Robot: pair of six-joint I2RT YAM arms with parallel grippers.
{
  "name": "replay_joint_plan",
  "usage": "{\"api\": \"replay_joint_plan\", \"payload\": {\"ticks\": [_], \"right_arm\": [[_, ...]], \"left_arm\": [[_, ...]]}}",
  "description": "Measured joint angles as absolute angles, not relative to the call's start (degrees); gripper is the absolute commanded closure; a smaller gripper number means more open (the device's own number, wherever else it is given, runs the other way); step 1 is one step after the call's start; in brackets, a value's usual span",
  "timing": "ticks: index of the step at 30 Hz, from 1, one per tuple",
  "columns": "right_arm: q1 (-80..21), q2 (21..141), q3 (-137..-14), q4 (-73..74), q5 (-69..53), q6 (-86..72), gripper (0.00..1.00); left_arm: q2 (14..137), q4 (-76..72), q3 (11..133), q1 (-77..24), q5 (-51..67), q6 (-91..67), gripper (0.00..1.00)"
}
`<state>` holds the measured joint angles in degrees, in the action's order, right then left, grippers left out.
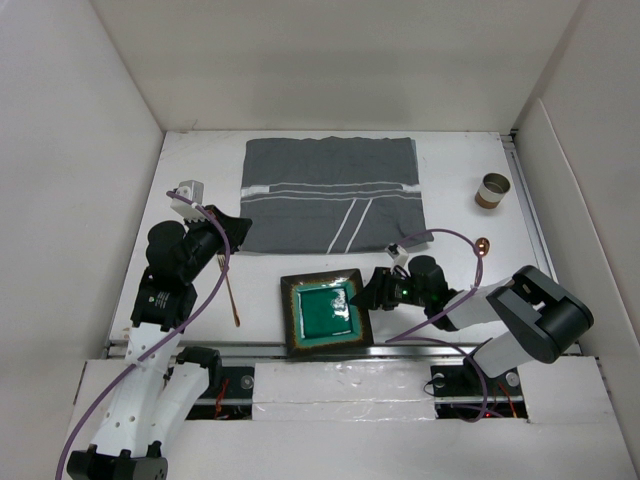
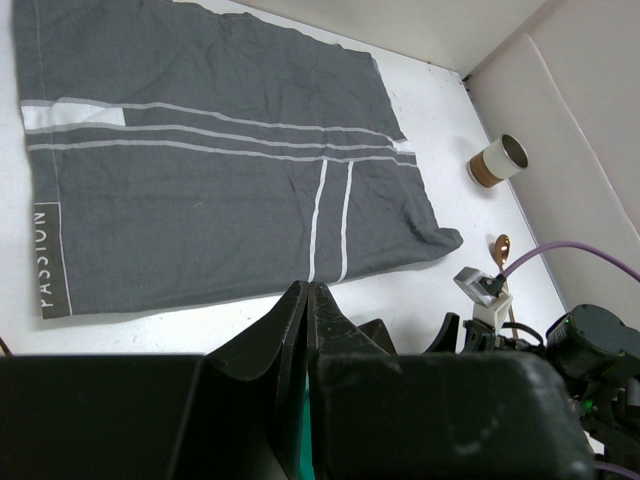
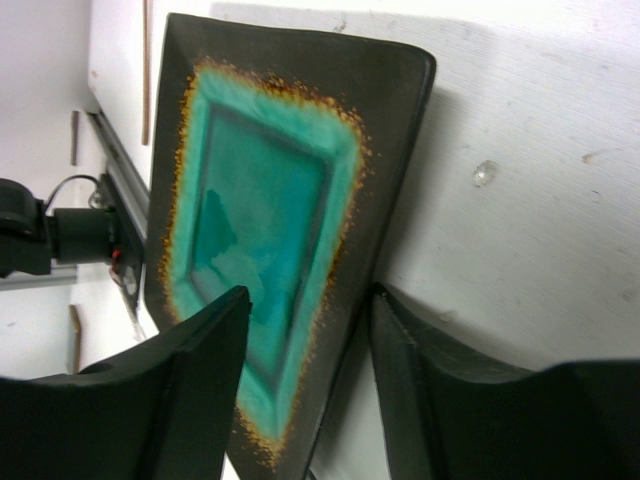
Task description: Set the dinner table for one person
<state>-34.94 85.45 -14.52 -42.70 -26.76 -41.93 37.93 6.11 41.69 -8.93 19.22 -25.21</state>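
Note:
A square dark plate (image 1: 325,312) with a glazed teal middle lies on the white dinner table (image 1: 470,150) near its front edge. My right gripper (image 1: 368,295) is open and straddles the plate's right rim. In the right wrist view one finger (image 3: 200,350) hangs over the teal glaze of the plate (image 3: 270,200) and the other (image 3: 410,360) is outside the rim, with gaps on both sides. My left gripper (image 1: 240,225) is shut on nothing and hovers at the front left corner of the grey striped cloth (image 1: 330,195). Its closed fingertips (image 2: 307,292) point towards the cloth (image 2: 200,190).
A thin copper utensil (image 1: 232,292) lies left of the plate, under the left arm. A copper spoon (image 1: 484,245) lies to the right, and a small paper cup (image 1: 492,190) sits upright beyond it. White walls enclose the table. A metal rail (image 1: 250,350) runs along the front edge.

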Motion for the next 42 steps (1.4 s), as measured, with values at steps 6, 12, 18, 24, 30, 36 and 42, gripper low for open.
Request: {"api": "replay_joint_plan", "payload": {"ticks": [6,12,18,24,30,36,42], "right_arm": [[-32.82,83.64,-14.85,-40.38,-27.81,-41.34,0.36],[-25.65,62.96,-15.42,-19.68,-16.95,-36.53,0.47],[-18.22,56.62,-27.18,-10.11,-2.7,-31.14,1.0],[-12.47,76.84,-40.73,-12.45,-1.23,-29.87,1.0],[-9.72,90.21,-42.5,-9.89,-0.38,-31.22,1.0],[-8.23,90.8,-43.97,-5.45,-0.93,-32.29,1.0],[-8.21,90.8,-46.54,-1.19,-3.49,-32.64,1.0]], "left_arm": [[38.02,6.35,41.69,-8.93,18.83,-24.86,1.0],[38.09,6.35,41.69,-8.93,18.87,-24.86,1.0],[38.11,6.33,41.69,-8.93,18.96,-24.86,1.0],[38.02,6.37,41.69,-8.93,18.85,-24.86,1.0],[37.52,6.68,41.69,-8.93,18.83,-24.84,1.0],[37.41,6.79,41.69,-8.93,18.81,-24.84,1.0],[36.82,7.55,41.69,-9.61,17.54,-24.43,1.0]]}}
